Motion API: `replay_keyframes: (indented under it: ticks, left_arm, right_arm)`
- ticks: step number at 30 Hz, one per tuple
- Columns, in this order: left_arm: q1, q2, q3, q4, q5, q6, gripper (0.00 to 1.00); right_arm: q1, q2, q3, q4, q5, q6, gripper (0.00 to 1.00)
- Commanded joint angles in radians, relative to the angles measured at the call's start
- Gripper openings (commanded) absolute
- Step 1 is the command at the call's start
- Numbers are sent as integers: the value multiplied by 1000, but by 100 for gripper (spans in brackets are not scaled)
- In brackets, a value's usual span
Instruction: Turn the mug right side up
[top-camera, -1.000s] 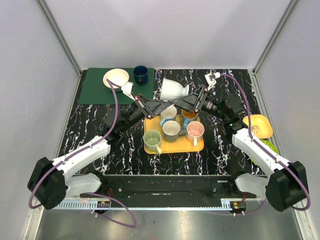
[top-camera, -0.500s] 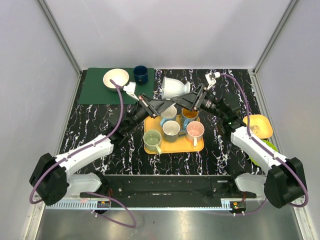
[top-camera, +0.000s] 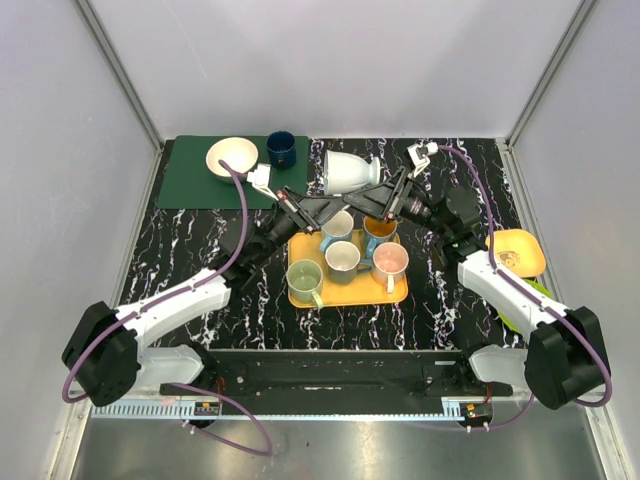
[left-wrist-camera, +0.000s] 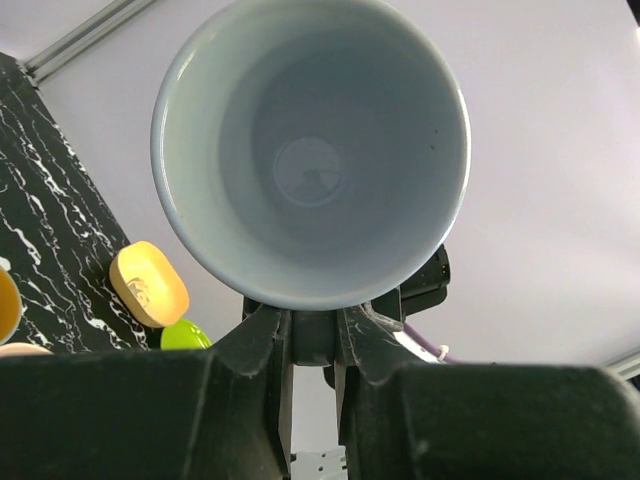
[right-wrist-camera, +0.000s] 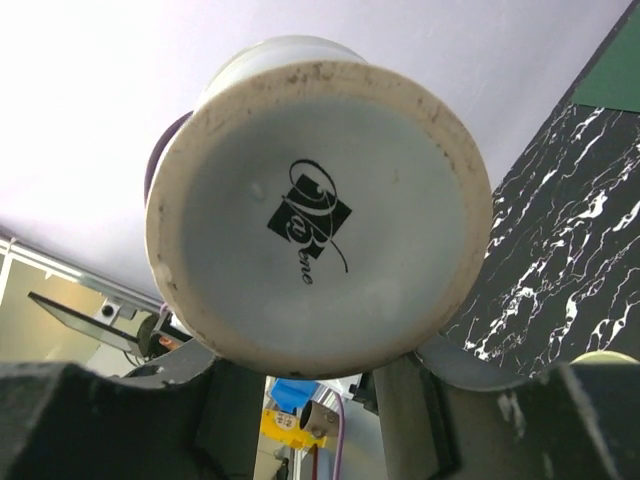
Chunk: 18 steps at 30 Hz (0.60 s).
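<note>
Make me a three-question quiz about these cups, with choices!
1. Where is the navy cup? A on a shelf, B on the green mat, C in a drawer.
2. How many cups are on the tray? A three, B five, C seven.
3. How is the white mug? A upright, B upside down, C on its side.

B: it stands on the mat's far corner. B: five can be counted from above. C: one wrist camera sees its mouth, the other its base.
</note>
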Motion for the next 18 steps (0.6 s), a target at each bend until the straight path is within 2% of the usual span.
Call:
replay_keyframes:
  ticks: [1,2,3,4,5,10,13,14,15,18]
  left_arm:
    - [-56,-4,-11,140,154,-50,0]
    - [-56,-7,-20,145,145,-53,0]
    - [-56,-10,-22,145,145,-54,0]
    - [-56,-15,-23,145,143,-53,0]
    - [-57,-18,-26,146,143,-54,0]
    - [-56,-16,-38,175,143,-74,0]
    - [-56,-27,-57,191,136,-80,0]
    - [-57,-29,-60,194,137,-80,0]
    - [-56,-30,-63,195,134,-80,0]
    - [-56,-36,-69,198,128,-80,0]
  right_arm:
    - [18,-18,-12,130,35,45,43]
    - [18,-22,-21,130,52,41,36]
    - [18,-23,-21,130,52,40,24]
    - [18,-23,-21,130,54,42,2]
    - [18,-22,-18,136,51,42,0]
    - [15,-32,-33,174,69,57,0]
    - [12,-80,-76,158,148,27,2]
    - [12,-91,-78,139,156,10,19]
    - [12,-100,-76,122,164,-4,27]
    - [10,-117,-76,99,175,-19,29]
